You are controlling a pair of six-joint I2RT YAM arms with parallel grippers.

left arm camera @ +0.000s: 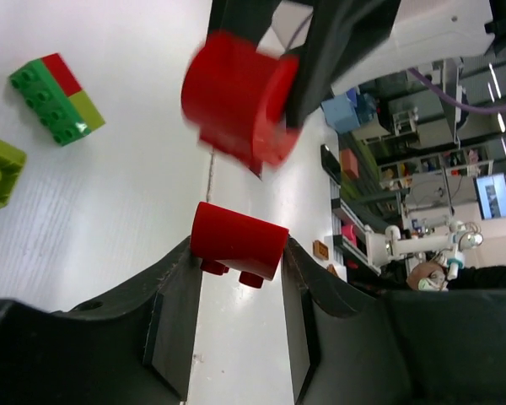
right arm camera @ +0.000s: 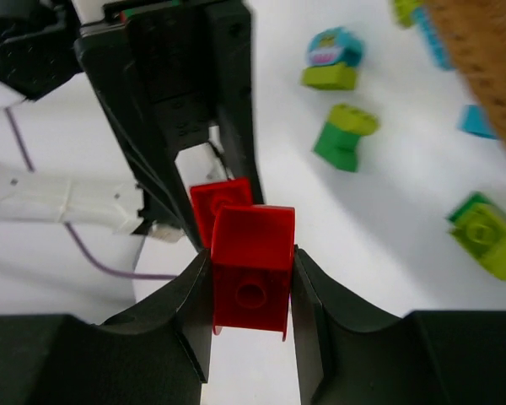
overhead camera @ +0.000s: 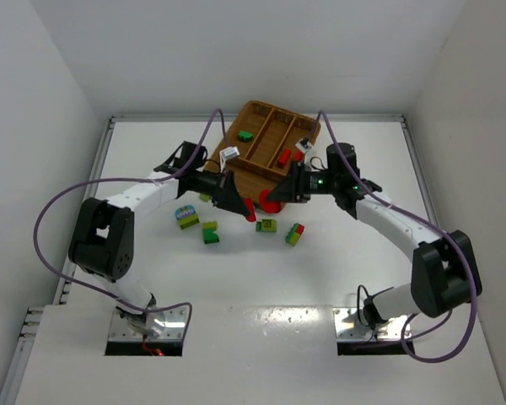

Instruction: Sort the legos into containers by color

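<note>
Fingers of the right gripper [right arm camera: 251, 253] sit nearest the lens, closed partway onto a red brick [right arm camera: 251, 261], with pads on both side faces. Facing it, the left gripper [left arm camera: 239, 253] stands about half closed, both pads against a second red brick [left arm camera: 239, 239] (contact looks firm, though the grip cannot be confirmed as final). Both bricks are held off the table [overhead camera: 253, 278], very close together, just short of the tray's near rim.

Progress, as judged from the layout: early.
- Sorted: one green brick [overhead camera: 245, 135] lies in the left compartment of the tray [overhead camera: 278, 110]; two more red bricks lie in a different compartment.
- In hand: two red bricks.
- Unsorted: several loose pieces on the table, including a blue-and-lime piece [overhead camera: 186, 217], a green-and-lime piece [overhead camera: 210, 234], a green piece [overhead camera: 266, 225] and a red-green-lime stack [overhead camera: 295, 233]. Mixed-colour stacks probably need separating first.

Clearance:
- The grippers face each other with little room between them; either arm should back away before swinging.
- Loose pieces lie directly below and near the grippers.
- White walls enclose the table on the left, right and far sides.
- Bare table surface extends from the loose pieces to the arm bases.
</note>
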